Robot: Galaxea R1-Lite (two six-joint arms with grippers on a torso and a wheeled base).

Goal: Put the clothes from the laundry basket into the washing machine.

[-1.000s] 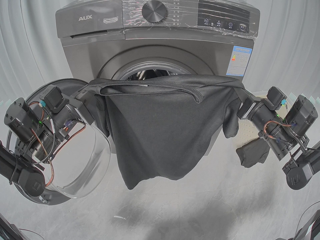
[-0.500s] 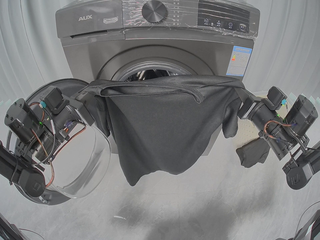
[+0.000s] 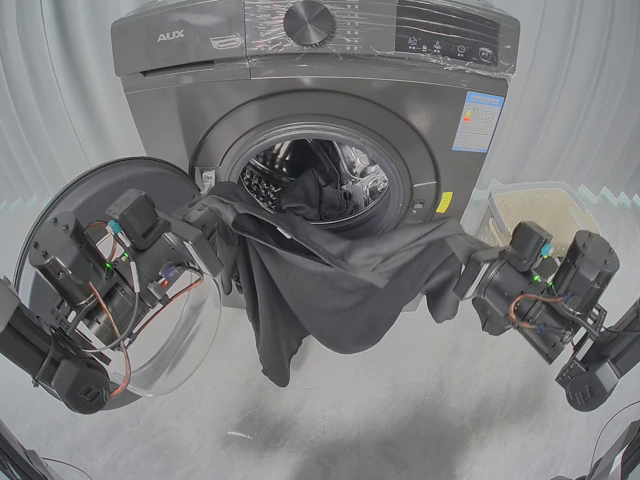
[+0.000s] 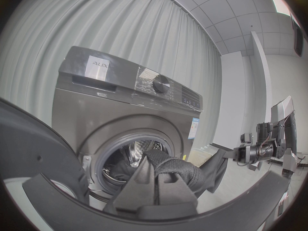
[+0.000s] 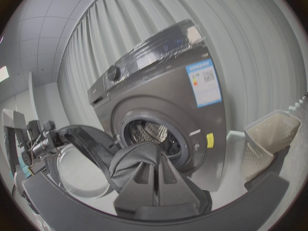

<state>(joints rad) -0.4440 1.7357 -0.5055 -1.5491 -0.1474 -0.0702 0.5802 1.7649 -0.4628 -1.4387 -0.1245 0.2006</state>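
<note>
left gripper (image 3: 208, 220), right gripper (image 3: 469, 256): both clamping 1 dark shirt (image 3: 333, 281), sagging before 1 open washing machine (image 3: 307, 95) | 1 dark garment (image 3: 313, 196) lying in drum (image 3: 363, 168) | 1 laundry basket (image 3: 533, 203) standing beside machine

— We see a dark grey shirt (image 3: 333, 281) stretched wide in front of the washing machine (image 3: 307, 95). One end is pinched in our left claw (image 3: 208, 213), the other in our right claw (image 3: 468, 251).
— Agreed. It sags in the middle just below the mouth of the drum (image 3: 263, 185), and its loose lower part hangs toward the floor (image 3: 400, 408).
— The machine is grey and front-loading, its round door (image 3: 100, 188) swung wide open to our left.
— Inside the drum we make out another dark garment (image 3: 313, 195), crumpled.
— The laundry basket (image 3: 533, 205) is pale and perforated, standing upright on the floor just right of the machine.
</note>
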